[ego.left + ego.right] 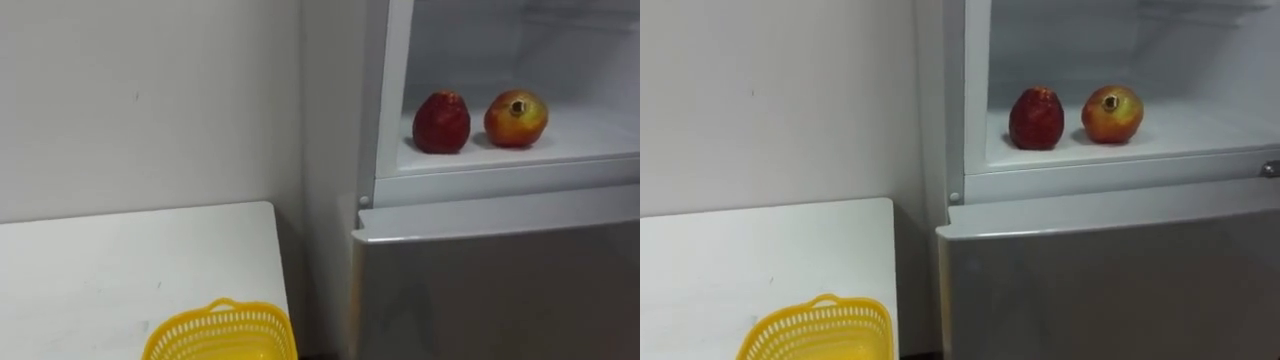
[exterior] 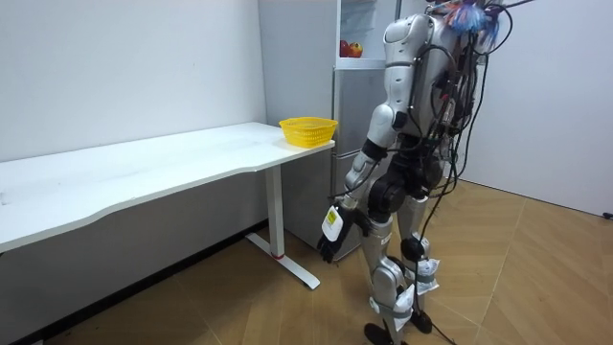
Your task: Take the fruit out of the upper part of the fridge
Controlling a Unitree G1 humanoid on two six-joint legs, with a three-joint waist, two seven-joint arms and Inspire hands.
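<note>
The upper fridge compartment (image 1: 500,150) stands open. On its white shelf lie two fruits side by side: a dark red one (image 1: 441,123) (image 1: 1036,118) on the left and a red-yellow pomegranate (image 1: 516,118) (image 1: 1112,113) to its right. Both also show as small red spots in the fridge (image 2: 351,48) in the room view. I stand upright facing the fridge, close to its front. My left hand (image 2: 329,238) hangs low beside my thigh with its fingers relaxed and nothing in it, far below the shelf.
A yellow plastic basket (image 1: 222,335) (image 2: 307,130) sits on the white table (image 1: 120,260) at the corner nearest the fridge, on my left. The lower fridge door (image 1: 500,280) is closed. A white wall runs behind the table.
</note>
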